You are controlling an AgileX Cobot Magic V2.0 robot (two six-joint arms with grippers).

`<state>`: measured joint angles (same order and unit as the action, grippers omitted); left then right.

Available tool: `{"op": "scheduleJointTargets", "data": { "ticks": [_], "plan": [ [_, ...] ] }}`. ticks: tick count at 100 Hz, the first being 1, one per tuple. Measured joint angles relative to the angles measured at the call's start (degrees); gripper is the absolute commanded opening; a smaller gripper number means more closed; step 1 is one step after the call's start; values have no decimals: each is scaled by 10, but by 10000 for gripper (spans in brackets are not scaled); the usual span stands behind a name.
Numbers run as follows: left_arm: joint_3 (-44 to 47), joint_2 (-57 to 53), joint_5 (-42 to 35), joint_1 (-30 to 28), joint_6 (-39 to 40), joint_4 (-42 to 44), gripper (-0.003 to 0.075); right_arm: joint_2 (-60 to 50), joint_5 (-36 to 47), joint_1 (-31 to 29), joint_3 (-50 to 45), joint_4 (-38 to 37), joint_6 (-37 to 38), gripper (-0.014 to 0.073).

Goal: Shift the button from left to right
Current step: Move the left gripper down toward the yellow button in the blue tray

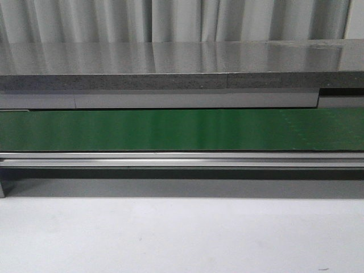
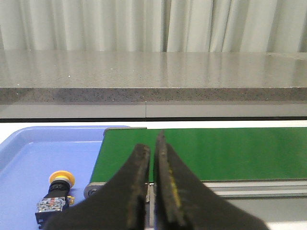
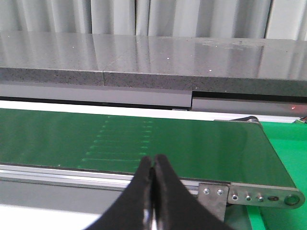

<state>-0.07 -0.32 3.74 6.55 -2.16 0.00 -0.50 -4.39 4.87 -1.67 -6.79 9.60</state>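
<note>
Button (image 2: 56, 194) on blue tray (image 2: 29, 153) beside green conveyor belt (image 2: 216, 153); both grippers (image 2: 152, 158) (image 3: 152, 165) pressed together, empty.

The conveyor belt (image 1: 182, 129) runs crosswise over the desk (image 1: 182, 239), with a stone counter (image 1: 182, 62) behind it and curtains (image 1: 182, 20) behind that. At the belt's left end sits a tray (image 2: 29, 153) — the button (image 2: 56, 195) lies in it on its side, just beside the belt's end roller (image 2: 90, 191).
</note>
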Motion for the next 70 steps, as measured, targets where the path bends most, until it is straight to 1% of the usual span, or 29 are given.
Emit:
{"op": "scheduleJointTargets", "data": {
  "ticks": [47, 58, 70],
  "plan": [
    [0, 0, 2, 0, 0, 0, 5, 0, 0, 0, 0, 0, 0, -68],
    [-2, 0, 32, 0, 0, -6, 5, 0, 0, 0, 0, 0, 0, -68],
    [-30, 1, 68, 0, 0, -19, 5, 0, -1, 0, 0, 0, 0, -68]
  ]
}}
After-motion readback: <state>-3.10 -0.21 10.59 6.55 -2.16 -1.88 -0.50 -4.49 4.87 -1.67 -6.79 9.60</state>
